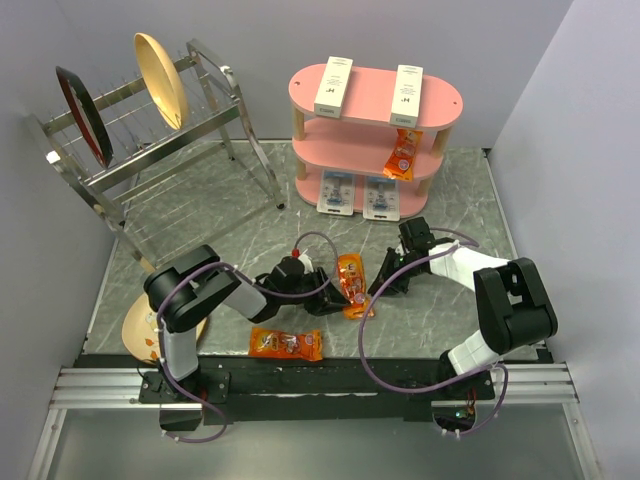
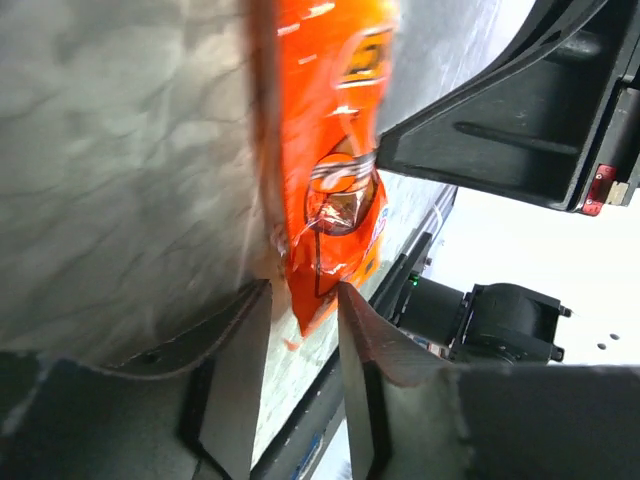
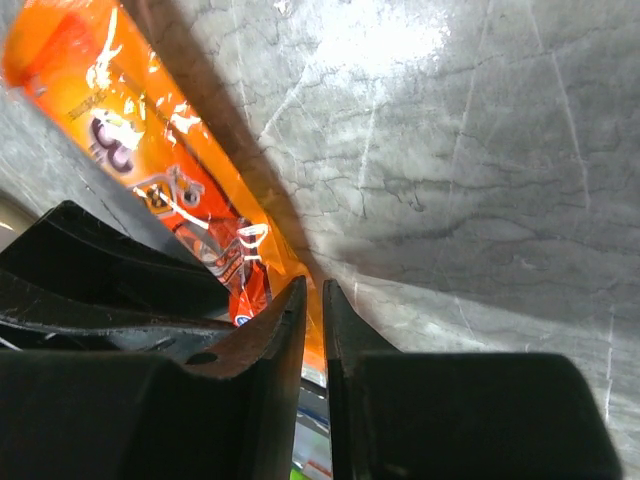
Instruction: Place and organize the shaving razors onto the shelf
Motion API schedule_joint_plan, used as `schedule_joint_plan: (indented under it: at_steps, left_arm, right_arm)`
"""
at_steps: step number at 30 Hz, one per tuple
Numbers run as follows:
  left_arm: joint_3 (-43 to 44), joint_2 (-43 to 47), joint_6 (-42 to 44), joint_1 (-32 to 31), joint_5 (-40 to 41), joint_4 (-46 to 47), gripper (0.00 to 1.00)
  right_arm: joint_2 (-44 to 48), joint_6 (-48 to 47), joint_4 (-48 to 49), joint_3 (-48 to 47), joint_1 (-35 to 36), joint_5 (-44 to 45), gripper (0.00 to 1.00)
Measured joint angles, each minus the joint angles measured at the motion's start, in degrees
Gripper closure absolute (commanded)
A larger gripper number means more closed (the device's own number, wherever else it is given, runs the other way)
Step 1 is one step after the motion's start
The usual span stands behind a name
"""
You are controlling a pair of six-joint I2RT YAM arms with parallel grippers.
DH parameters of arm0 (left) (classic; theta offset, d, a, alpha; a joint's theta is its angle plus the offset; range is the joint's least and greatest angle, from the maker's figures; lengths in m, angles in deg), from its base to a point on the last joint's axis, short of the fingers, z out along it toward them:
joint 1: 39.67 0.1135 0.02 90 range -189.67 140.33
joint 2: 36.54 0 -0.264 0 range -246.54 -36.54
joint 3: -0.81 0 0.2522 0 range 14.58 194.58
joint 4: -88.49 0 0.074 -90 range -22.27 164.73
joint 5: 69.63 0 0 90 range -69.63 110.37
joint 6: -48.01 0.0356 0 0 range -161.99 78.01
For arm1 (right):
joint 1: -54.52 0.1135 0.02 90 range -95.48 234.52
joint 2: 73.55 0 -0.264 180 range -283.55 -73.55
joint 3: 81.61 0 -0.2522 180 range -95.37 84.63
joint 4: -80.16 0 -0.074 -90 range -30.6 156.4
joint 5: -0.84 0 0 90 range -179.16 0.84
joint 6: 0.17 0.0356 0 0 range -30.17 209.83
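Two razor blister packs (image 1: 336, 192) (image 1: 381, 197) stand side by side at the front of the bottom tier of the pink shelf (image 1: 450, 105). Both grippers are low over the table in front of it, on either side of an orange snack packet (image 1: 351, 285). My left gripper (image 1: 325, 297) is open, and the packet's corner (image 2: 318, 270) lies between its fingertips (image 2: 303, 288). My right gripper (image 1: 385, 280) is shut to a thin slit on the packet's edge (image 3: 200, 210), with its fingertips (image 3: 313, 285) against it.
Two white boxes (image 1: 334, 85) (image 1: 407, 92) stand on the shelf's top board and an orange packet (image 1: 402, 155) hangs off the middle tier. Another orange packet (image 1: 285, 343) lies near the front edge. A wire dish rack (image 1: 150, 150) with plates stands back left. A tan plate (image 1: 138, 325) lies front left.
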Motion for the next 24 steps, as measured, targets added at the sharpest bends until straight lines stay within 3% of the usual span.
schedule_joint_plan:
  at_steps: [5, 12, 22, 24]
  left_arm:
    - [-0.61, 0.7, 0.15, 0.31, 0.31, 0.17, 0.54]
    - [1.86, -0.79, 0.48, -0.02, -1.36, 1.16, 0.63]
    - [2.62, -2.43, 0.5, 0.72, -3.34, 2.21, 0.85]
    - [2.62, -2.4, 0.55, 1.53, -3.37, 1.92, 0.99]
  right_arm:
    - [0.0, 0.33, 0.09, 0.0, 0.0, 0.15, 0.79]
    - [0.0, 1.01, 0.48, 0.07, 0.0, 0.11, 0.79]
    - [0.0, 0.94, 1.03, 0.07, -0.46, 0.28, 0.78]
    - [0.02, 0.76, 1.03, 0.07, -0.72, 0.55, 0.78]
